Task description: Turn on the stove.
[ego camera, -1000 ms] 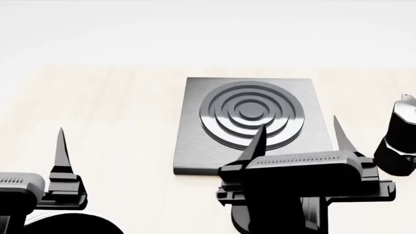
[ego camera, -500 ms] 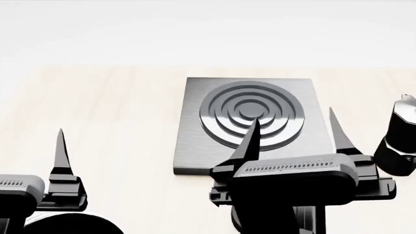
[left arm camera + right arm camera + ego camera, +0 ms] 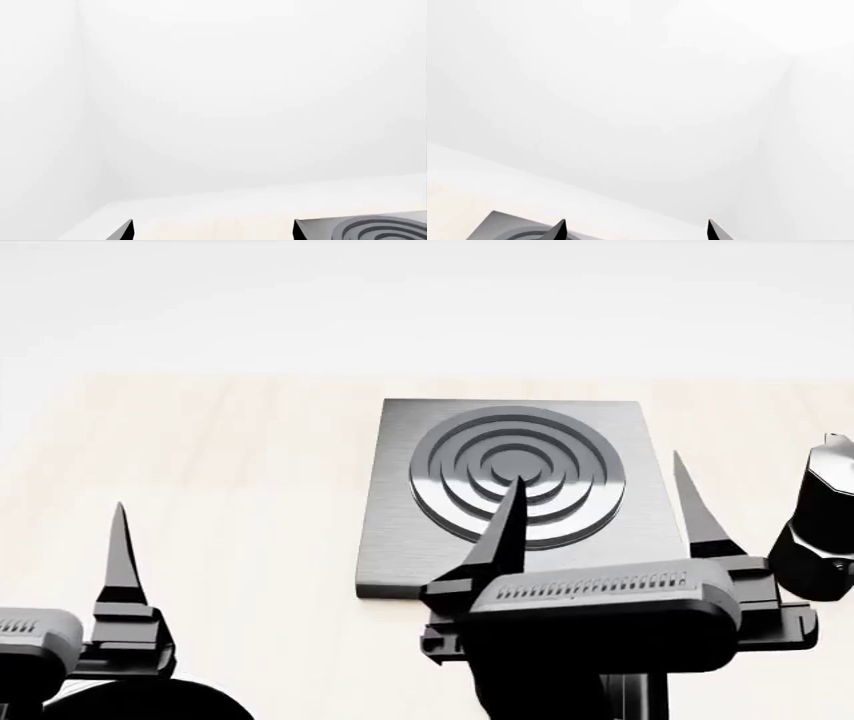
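**Right tool spread wide at the stove's near edge**

The stove (image 3: 507, 495), a brushed-grey slab with a raised ring burner (image 3: 517, 475), lies flat on the pale worktop (image 3: 227, 490), toward its right side and short of the far edge. Its knob is hidden. The right tool (image 3: 597, 505) stands over the slab's near edge, fingers wide apart, holding nothing. A black moka pot (image 3: 817, 525) sits at the right edge. Only one finger of the left tool (image 3: 120, 550) shows, near the worktop's near-left corner; its spread cannot be told.
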Motion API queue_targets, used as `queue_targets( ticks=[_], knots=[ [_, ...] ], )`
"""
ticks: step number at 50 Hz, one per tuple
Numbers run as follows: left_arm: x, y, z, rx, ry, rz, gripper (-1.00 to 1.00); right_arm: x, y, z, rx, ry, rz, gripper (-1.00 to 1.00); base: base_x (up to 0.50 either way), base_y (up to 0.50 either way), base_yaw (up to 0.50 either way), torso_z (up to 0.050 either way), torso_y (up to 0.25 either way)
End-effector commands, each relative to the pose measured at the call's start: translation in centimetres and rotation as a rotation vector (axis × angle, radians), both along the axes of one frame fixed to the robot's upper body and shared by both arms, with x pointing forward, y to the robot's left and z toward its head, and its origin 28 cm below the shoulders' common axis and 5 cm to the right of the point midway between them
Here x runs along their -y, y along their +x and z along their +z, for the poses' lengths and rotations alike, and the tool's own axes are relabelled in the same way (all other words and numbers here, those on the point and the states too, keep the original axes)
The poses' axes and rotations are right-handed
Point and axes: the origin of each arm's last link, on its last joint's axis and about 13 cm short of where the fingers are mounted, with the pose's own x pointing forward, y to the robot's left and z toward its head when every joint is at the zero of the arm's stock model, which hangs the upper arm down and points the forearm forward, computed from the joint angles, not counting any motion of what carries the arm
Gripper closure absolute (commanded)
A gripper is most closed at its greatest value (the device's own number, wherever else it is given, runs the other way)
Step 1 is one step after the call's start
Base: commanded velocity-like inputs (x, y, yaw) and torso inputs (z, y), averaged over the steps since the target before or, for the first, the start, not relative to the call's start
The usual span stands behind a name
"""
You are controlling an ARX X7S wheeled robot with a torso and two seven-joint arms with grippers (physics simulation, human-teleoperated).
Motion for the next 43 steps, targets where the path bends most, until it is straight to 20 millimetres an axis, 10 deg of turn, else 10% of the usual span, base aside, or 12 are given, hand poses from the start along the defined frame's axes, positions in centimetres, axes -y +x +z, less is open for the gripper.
queue_targets(
  ticks=[1, 43],
  knots=[
    [0.1, -0.5, 0.6, 0.018, 0.0, -0.008, -1.0, -0.1, -0.3, 0.3, 0.012, -0.006, 0.007, -1.0, 0.0, 0.0, 0.0, 0.0, 0.0],
    [0.1, -1.2, 1.4, 0.045, 0.004, -0.009, -1.0, -0.5, -1.4, 1.2, 0.056, -0.042, 0.038, -1.0, 0.0, 0.0, 0.0, 0.0, 0.0]
  ],
)
